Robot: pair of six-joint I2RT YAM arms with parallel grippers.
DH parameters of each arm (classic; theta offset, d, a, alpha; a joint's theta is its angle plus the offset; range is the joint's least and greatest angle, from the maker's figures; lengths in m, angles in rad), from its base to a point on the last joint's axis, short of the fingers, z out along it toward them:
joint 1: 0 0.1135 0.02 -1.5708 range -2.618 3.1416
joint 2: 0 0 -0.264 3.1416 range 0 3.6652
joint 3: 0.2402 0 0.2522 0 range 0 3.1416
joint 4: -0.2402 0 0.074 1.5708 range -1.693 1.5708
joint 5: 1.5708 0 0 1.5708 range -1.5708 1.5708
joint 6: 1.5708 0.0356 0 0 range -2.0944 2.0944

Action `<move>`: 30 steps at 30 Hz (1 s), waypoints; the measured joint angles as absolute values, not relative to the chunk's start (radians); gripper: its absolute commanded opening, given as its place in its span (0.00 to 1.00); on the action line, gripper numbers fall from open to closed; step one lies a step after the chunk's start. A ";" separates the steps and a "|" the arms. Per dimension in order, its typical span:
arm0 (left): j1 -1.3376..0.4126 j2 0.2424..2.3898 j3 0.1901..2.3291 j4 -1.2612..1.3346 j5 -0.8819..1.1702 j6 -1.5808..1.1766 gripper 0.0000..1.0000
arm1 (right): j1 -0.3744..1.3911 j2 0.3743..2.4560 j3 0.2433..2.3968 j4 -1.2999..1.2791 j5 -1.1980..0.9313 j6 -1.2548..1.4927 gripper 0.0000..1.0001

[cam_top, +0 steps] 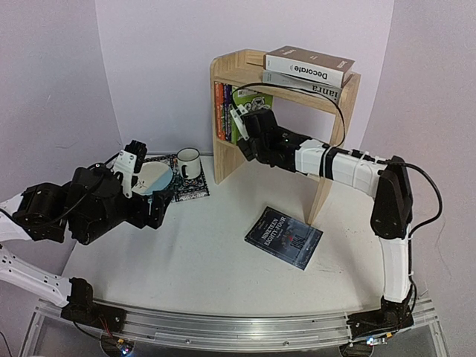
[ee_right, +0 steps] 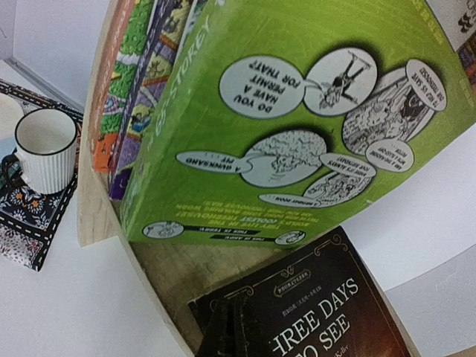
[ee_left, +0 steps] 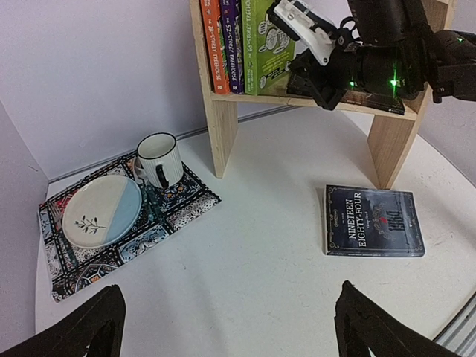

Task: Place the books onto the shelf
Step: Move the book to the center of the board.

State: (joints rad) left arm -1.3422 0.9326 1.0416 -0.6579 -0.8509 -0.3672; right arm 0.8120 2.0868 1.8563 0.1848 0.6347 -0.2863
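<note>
The right end effector (ee_right: 229, 332) is sitting pinched shut inside the shelf (cam_top: 223, 74), tips at the edge of the dark book (ee_right: 327, 312) reading "Three Days to See". The "Nineteen Eighty-Four" book (cam_top: 283, 236) is lying on the counter (cam_top: 186, 253).

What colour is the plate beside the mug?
The plate is part cream with a dark sprig, part pale blue; clearest in the left wrist view.

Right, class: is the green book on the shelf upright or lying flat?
Upright: the green book stands on its edge beside the purple book.
</note>
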 measured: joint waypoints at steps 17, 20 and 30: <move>-1.341 0.920 1.030 -0.653 -0.865 -0.367 1.00 | 0.812 2.203 1.946 0.140 0.776 -0.287 0.00; -1.341 0.915 1.022 -0.653 -0.868 -0.366 1.00 | 0.812 2.202 1.942 0.125 0.813 -0.268 0.00; -1.341 0.915 1.022 -0.653 -0.867 -0.364 1.00 | 0.814 2.061 1.760 0.076 0.903 -0.166 0.00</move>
